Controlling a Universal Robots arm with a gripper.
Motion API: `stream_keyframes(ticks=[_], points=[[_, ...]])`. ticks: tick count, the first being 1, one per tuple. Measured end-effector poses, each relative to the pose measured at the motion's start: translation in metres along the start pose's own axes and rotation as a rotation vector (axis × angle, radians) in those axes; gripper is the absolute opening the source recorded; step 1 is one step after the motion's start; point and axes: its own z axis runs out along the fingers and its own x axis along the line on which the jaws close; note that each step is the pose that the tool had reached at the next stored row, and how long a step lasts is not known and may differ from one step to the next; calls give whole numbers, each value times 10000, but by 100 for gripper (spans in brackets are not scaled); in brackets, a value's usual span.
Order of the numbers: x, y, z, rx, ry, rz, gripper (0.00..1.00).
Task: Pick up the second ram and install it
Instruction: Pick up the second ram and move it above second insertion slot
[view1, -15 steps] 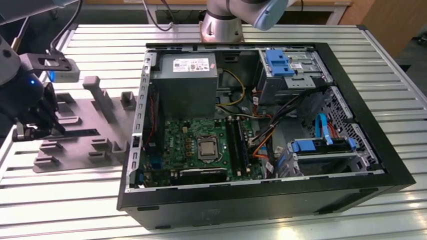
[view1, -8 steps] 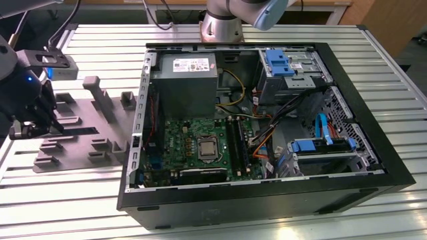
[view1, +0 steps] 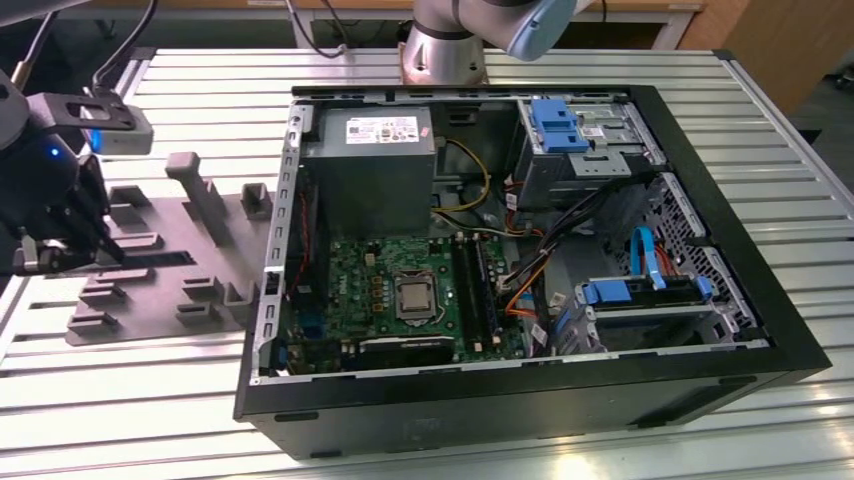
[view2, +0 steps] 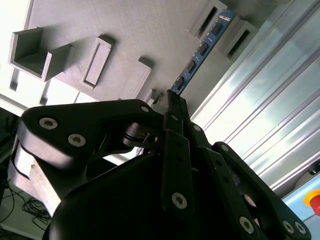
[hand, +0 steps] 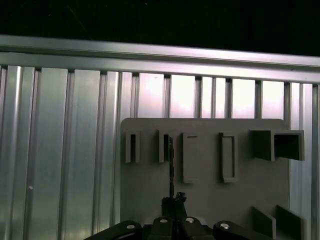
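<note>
Risk sits in the leverage: I grip the stick by one end only, so any knock along its length could twist it in my hold or bend it against whatever it meets.

Exterior view: my jaws hang over the grey tray (view1: 147, 320) at nine o'clock, the exterior view's left, on the slatted table (view1: 200, 80). The open computer case (view1: 534, 410) lies well apart toward three o'clock, with the green board (view1: 354, 270) and its long black slots (view1: 470, 285) deep inside its walls. I judge that a long stick held by one end could catch a case wall or a cable.

Second wrist view: my jaws are clenched on the near end of the second ram (view2: 200, 50). It stands on edge, the flat face with its row of chips showing. Its long axis slants up and to the right from my fingertips, toward one o'clock. Its far end lies between two raised grey blocks (view2: 241, 35) of the tray. Whether it has cleared them I cannot tell; a sideways pull here would lever it against a block.

First wrist view: the ram (hand: 171, 165) shows edge-on as a thin dark line. It runs from my jaws along the tray (hand: 205, 200) to a raised block (hand: 163, 147) just beside its far end, in line with the table's slats.
</note>
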Motion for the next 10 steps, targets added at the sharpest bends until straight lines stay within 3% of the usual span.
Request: stream_keyframes(ticks=[10], points=[[-6,2,-84,1,0,0,11]])
